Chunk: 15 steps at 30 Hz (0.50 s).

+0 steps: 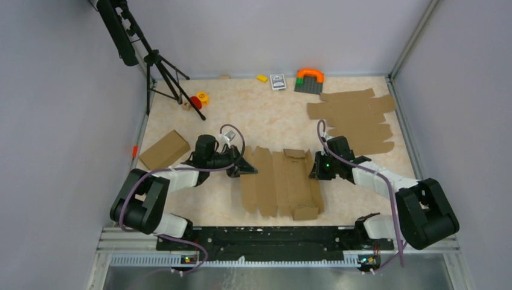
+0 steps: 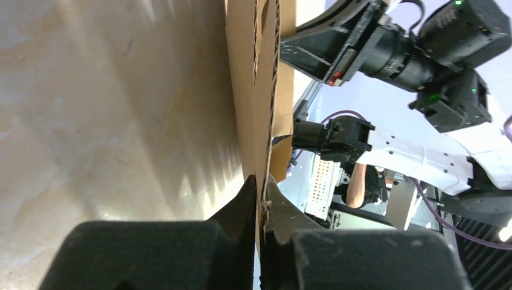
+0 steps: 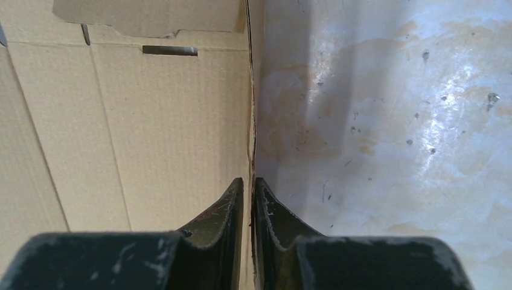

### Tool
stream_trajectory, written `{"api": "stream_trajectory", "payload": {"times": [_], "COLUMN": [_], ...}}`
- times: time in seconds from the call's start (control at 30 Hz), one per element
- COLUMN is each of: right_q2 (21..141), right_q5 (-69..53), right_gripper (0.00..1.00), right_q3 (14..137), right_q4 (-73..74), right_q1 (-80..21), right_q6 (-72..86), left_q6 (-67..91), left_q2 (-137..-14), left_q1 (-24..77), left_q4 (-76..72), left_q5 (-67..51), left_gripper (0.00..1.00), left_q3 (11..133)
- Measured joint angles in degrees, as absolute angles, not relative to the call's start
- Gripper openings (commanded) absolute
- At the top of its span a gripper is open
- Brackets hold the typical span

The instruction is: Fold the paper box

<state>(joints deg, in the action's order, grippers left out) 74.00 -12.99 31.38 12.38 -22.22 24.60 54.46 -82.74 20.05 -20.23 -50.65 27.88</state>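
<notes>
Jaws: left gripper (image 2: 261,184) clamped on box (image 1: 282,181) edge, wrist view; right gripper (image 3: 249,184) straddles opposite edge, grip unclear; overhead hides both.

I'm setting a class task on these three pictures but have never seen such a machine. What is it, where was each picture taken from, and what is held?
These are two robot arms fixed at the near edge of a table. The wide picture looks down from above and behind them; the other two come from a camera on each wrist, looking along its fingers. Between the arms lies the paper box, a creased brown cardboard sheet. The left hand pinches its left edge, the right hand its right edge. Further back lie a pile of cardboard sheets, a small brown box, toy bricks and a tripod.
</notes>
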Motion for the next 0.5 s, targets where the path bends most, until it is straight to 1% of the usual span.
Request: {"api": "stream_trajectory", "payload": {"times": [0.5], "right_q2": [73.7], "right_q5": [-17.3], "right_gripper": [0.12], "right_q3": [31.1], "right_q4": [11.2], "right_q1": [-22.2], "right_q6": [25.8], "left_q6": [63.0], "left_q2": [-83.1], "left_q1": [20.1], "left_q4": [-31.5], "left_q5": [-53.9], "left_gripper": [0.06], "left_q3": [27.5]}}
